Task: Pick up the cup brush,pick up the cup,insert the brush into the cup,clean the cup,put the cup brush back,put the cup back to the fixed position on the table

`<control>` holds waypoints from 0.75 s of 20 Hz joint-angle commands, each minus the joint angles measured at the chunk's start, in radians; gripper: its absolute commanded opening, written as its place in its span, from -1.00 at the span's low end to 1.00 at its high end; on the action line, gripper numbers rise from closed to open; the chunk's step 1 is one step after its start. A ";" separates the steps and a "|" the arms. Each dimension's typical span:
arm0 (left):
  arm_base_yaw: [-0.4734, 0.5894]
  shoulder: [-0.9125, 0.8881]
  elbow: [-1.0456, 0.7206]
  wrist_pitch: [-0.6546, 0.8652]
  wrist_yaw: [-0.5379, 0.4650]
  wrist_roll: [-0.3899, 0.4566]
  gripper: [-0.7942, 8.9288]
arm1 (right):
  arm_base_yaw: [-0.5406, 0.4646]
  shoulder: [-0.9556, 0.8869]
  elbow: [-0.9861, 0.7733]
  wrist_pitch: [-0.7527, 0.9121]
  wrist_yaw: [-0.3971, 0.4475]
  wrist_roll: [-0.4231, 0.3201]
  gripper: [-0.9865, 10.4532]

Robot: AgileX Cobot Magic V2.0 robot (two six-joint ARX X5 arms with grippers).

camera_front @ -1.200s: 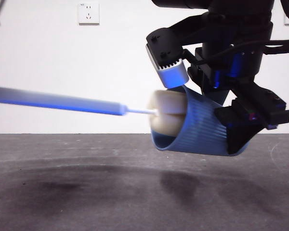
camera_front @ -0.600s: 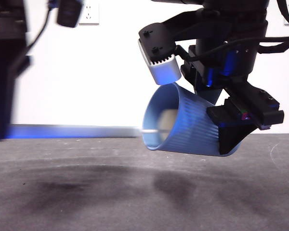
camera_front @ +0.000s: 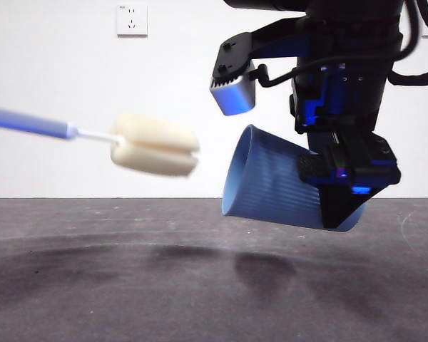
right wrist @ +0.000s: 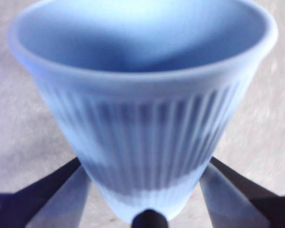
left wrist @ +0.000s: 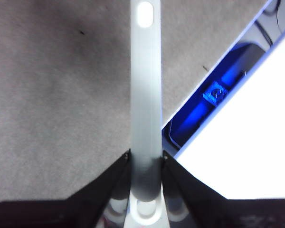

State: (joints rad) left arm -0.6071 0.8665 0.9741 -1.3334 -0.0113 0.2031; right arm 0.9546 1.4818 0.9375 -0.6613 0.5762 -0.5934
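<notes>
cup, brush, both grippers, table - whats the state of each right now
cup: held in the air on its side, mouth facing the brush, nothing inside
cup brush: in the air, sponge head outside the cup, apart from the rim
right gripper: shut on the cup near its base
left gripper: shut on the brush handle
table: only shadows beneath them

The tabletop [camera_front: 114, 299] is a dark grey, matte, scuffed surface with faint pale curved marks and soft dark shadows; its far edge meets a white wall [camera_front: 71, 107].
</notes>
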 commanded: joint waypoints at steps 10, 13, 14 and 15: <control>0.027 0.008 -0.318 0.688 -0.064 -0.566 -0.85 | -0.006 -0.306 0.001 0.179 -0.108 0.805 -0.86; 0.027 0.129 -0.381 0.926 -0.111 -0.669 -0.85 | -0.006 -0.365 0.001 0.235 -0.107 0.815 -0.86; 0.027 0.182 -0.381 0.981 -0.122 -0.675 -0.85 | -0.006 -0.374 0.001 0.242 -0.107 0.825 -0.86; 0.027 0.241 -0.381 1.031 -0.118 -0.685 -0.85 | -0.006 -0.379 0.001 0.243 -0.106 0.834 -0.86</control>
State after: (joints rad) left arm -0.5827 1.0901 0.5976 -0.3092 -0.1261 -0.4507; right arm 0.9485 1.1015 0.9375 -0.4259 0.4706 0.2142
